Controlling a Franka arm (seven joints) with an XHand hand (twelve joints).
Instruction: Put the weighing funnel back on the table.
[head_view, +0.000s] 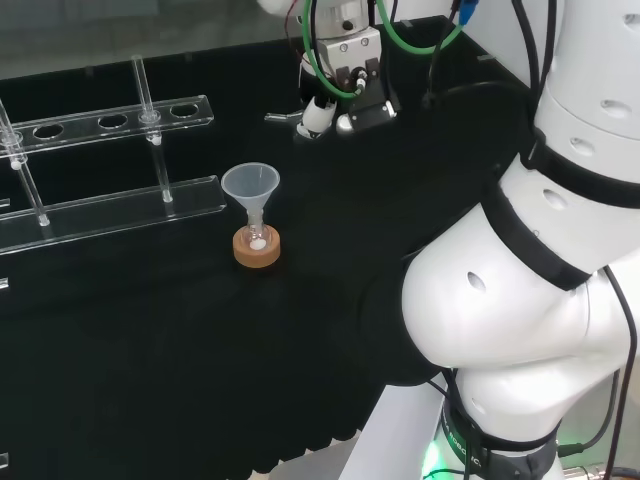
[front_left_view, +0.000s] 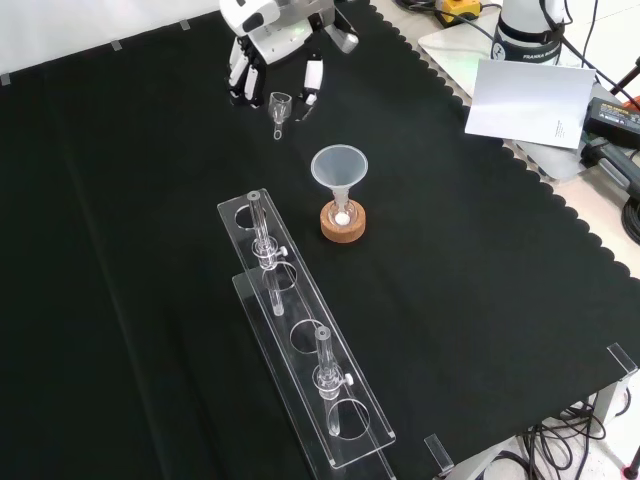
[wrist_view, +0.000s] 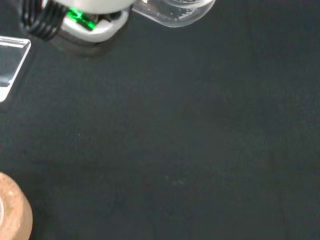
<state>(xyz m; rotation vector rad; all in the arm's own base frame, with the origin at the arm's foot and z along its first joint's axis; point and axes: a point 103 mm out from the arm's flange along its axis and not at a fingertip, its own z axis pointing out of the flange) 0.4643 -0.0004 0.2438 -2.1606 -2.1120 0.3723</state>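
Weighing funnel (front_left_view: 280, 108) is the bit to watch, but working from the front edge of the cloth (front_left_view: 480, 300) back: first comes the clear test tube rack (front_left_view: 300, 340), then the big funnel (front_left_view: 339, 168) standing in its little flask on the cork ring (front_left_view: 343, 225), and well beyond that the weighing funnel, right under the hand (front_left_view: 280, 35). In the front view it sits just on the near side of the hand, over the cloth or already on it, can't say which. Its long axis runs roughly near-to-far, cup end toward the hand and the short stem pointing back toward the big funnel. Honestly I can't tell if the hand has hold of it or has let go. If it is held, I'd guess it needs carrying to the rack before lowering and releasing.
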